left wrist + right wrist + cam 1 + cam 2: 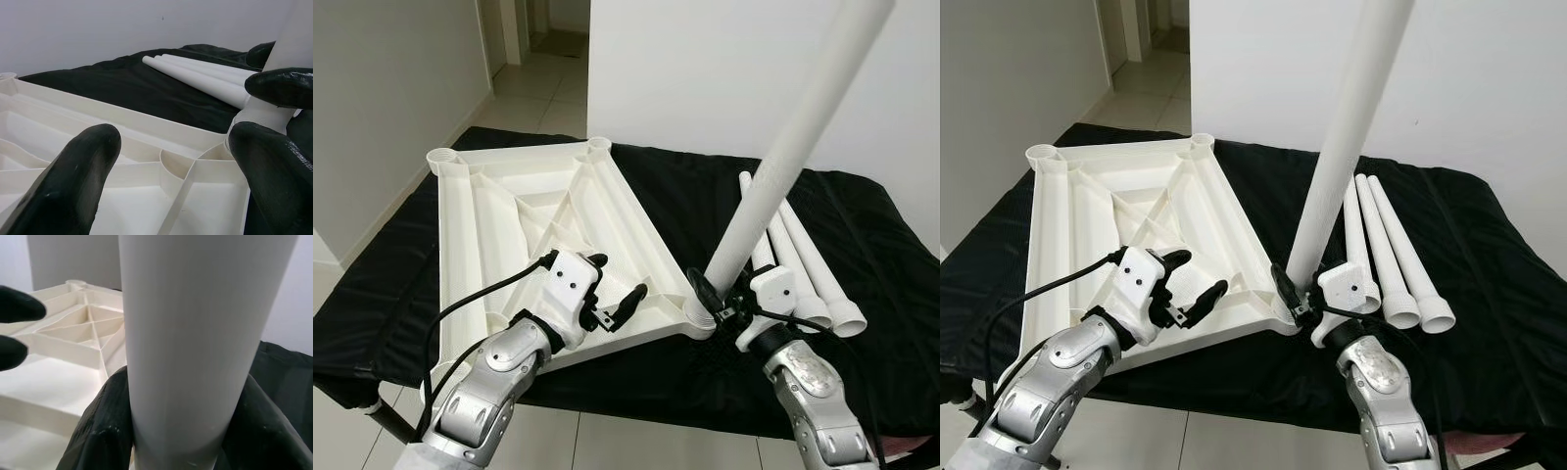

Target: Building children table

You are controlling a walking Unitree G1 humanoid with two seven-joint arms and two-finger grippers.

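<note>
Because the tabletop [533,230] lies upside down on the black-draped worktop [685,196], its ribbed underside and corner sockets face up, ready to take legs. That explains the right gripper [720,299]: it is clamped around the lower end of one white leg [783,162], holding it steeply tilted with its foot at the near right corner socket [697,318], apparently being seated there (whether it is fully home I cannot tell). The left gripper [607,289] hovers over the near edge of the tabletop with its fingers spread and nothing between them, seemingly placed to steady the panel against the push. Three spare legs [803,259] lie side by side on the cloth, just right of the held one.

The head views give the whole layout and the leg's lean. The right wrist view shows the black fingers [105,431] wrapped tight on both sides of the leg. The left wrist view shows that gripper's parted fingertips [73,181], and beyond them the socket.
</note>
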